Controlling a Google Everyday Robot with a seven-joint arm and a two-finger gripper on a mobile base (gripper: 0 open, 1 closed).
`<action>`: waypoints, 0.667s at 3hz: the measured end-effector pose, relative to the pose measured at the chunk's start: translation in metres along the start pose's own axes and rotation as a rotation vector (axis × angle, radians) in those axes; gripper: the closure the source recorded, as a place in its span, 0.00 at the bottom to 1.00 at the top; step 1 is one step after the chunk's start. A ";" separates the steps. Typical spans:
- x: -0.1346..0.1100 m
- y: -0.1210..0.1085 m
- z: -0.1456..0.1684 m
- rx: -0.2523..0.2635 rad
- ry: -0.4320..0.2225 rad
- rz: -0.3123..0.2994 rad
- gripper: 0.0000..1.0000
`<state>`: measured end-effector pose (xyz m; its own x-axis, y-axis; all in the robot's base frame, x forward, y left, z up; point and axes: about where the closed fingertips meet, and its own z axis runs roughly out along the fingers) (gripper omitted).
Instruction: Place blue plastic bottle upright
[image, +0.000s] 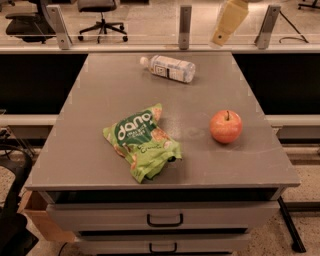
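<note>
The blue plastic bottle (168, 67) lies on its side at the far middle of the grey table (100, 105), white cap pointing left, label facing up. My gripper (226, 25) shows as a cream-coloured finger hanging at the top of the camera view, above the table's far right edge, up and to the right of the bottle and well apart from it. It holds nothing that I can see.
A red apple (226, 126) sits on the right side of the table. A green chip bag (141, 140) lies front of centre. A rail with metal posts (184, 20) runs behind the table. Drawers (165, 219) sit under the front edge. Office chairs (101, 10) stand beyond.
</note>
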<state>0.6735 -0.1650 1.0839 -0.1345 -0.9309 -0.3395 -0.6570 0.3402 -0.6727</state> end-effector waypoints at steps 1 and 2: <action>-0.022 -0.002 0.032 -0.071 -0.012 -0.029 0.00; -0.039 -0.001 0.055 -0.118 -0.005 -0.057 0.00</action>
<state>0.7200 -0.1214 1.0613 -0.0913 -0.9476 -0.3062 -0.7461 0.2687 -0.6092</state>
